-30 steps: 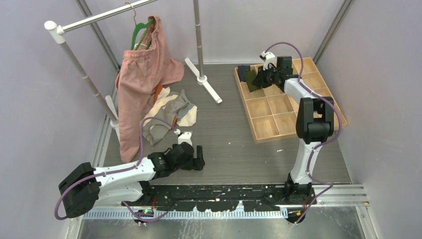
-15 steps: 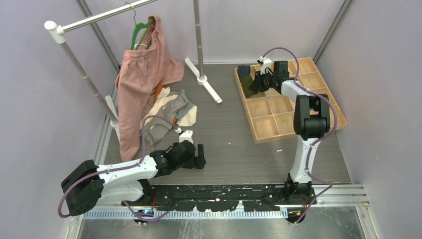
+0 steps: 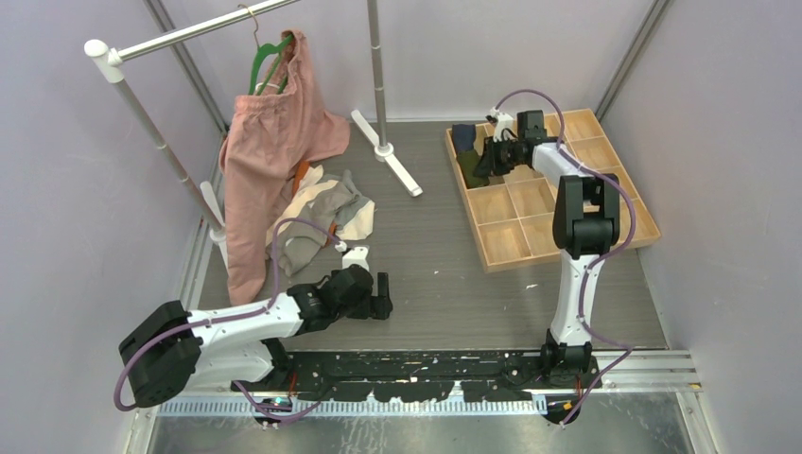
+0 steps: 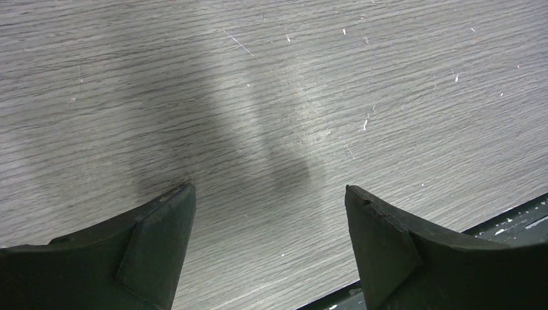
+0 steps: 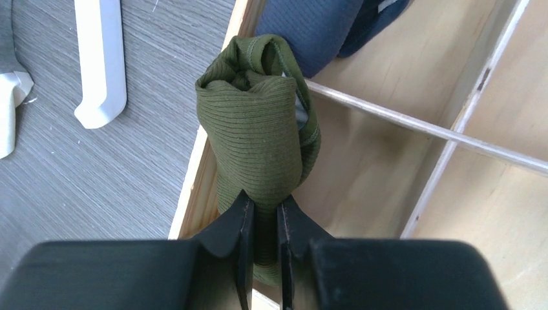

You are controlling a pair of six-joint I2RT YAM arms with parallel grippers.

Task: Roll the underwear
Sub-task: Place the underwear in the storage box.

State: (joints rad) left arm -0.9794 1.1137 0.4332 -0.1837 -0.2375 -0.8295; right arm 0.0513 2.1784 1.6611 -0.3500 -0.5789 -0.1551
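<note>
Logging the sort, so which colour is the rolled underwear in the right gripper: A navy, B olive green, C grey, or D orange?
B: the right gripper is pinched on the olive green underwear, at the edge of the wooden tray where the navy underwear lies.

Walls: plain pale lilac panels on the left, far and right sides; no window in view.
Corner struts: dark metal bars rising at the far corners.
Surface: grey wood-grain board, lightly scratched, flecked with white specks.
Near edge: ribbed aluminium strip, bare sheet metal nearer still.
Clothes rack: metal rail at far left; upright post on a white foot.
Hanging item: large pink garment on a green hanger, reaching down to the surface.
Tray: pale wooden compartment tray, far right.
Light: even and diffuse, with soft shadows.
</note>
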